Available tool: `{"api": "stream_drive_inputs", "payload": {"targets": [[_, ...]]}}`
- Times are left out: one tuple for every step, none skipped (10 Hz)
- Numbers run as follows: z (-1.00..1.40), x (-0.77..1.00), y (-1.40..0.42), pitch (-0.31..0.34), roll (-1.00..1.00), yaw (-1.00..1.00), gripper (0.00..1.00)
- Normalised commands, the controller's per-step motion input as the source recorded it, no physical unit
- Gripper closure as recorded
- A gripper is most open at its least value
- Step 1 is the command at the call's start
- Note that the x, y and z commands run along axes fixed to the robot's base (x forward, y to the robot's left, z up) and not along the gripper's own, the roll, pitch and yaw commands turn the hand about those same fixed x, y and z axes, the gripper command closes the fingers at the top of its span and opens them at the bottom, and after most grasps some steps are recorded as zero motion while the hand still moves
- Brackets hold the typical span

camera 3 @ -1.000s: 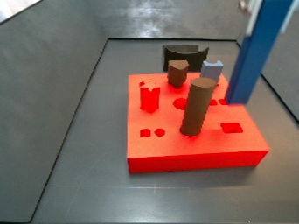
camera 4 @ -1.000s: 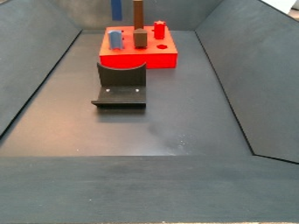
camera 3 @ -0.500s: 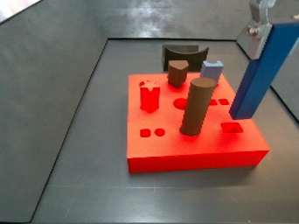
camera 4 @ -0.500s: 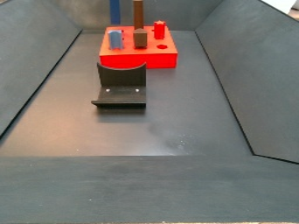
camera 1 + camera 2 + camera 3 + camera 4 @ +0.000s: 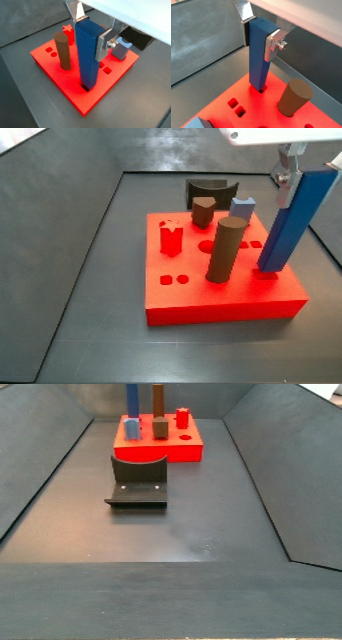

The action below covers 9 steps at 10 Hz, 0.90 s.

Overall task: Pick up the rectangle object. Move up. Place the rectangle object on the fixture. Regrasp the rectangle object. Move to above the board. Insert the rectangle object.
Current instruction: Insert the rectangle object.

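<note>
Gripper: in both wrist views the gripper (image 5: pixel 91 31) (image 5: pixel 260 32) sits above the board, silver finger plates clamped on the upper end of the rectangle object (image 5: pixel 87 55), one plate on each broad side; in a side view only its lower part shows at the top edge, gripper (image 5: pixel 305 163).
Rectangle object: upright, slightly tilted in a side view (image 5: pixel 294 220); lower end meets a dark rectangular hole in the board (image 5: pixel 260 89). How deep it sits in the hole is hard to tell, probably just entering.
Board: red slab (image 5: pixel 221 298) on the dark floor, small cut-out holes near its front edge (image 5: pixel 173 281).
Tall brown cylinder: stands on the board just beside the bar (image 5: pixel 226 250) (image 5: pixel 63 51).
Red peg: short upright piece on the board's left part (image 5: pixel 170 237).
Second brown piece, a flat-sided prism: shorter, toward the back of the board (image 5: pixel 202 212).
Pale-blue block: at the back of the board, near the bar (image 5: pixel 243 207) (image 5: pixel 121 50).
Fixture: dark block with U notch, behind the board in a side view (image 5: pixel 207 192); in the opposite side view nearer than the board, fixture (image 5: pixel 138 478), board (image 5: pixel 159 447) far back.
</note>
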Motion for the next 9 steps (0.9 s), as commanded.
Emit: {"api": "stream_drive_inputs", "payload": {"targets": [[-0.19,-0.07,0.0,-0.026,-0.06,0.0,1.0],[-0.23,0.0,0.0,-0.05,-0.08,0.0,1.0],[-0.2,0.0,0.0,-0.026,-0.06,0.0,1.0],[-0.16,0.0,-0.02,-0.019,-0.04,0.0,1.0],[-0.13,0.0,-0.05,-0.016,-0.03,0.0,1.0],[-0.11,0.0,-0.09,-0.019,-0.02,0.0,1.0],[-0.09,0.0,-0.14,-0.011,-0.01,0.0,1.0],[-0.08,0.0,-0.13,-0.019,-0.02,0.0,1.0],[-0.18,0.04,-0.05,0.0,0.0,0.0,1.0]]}}
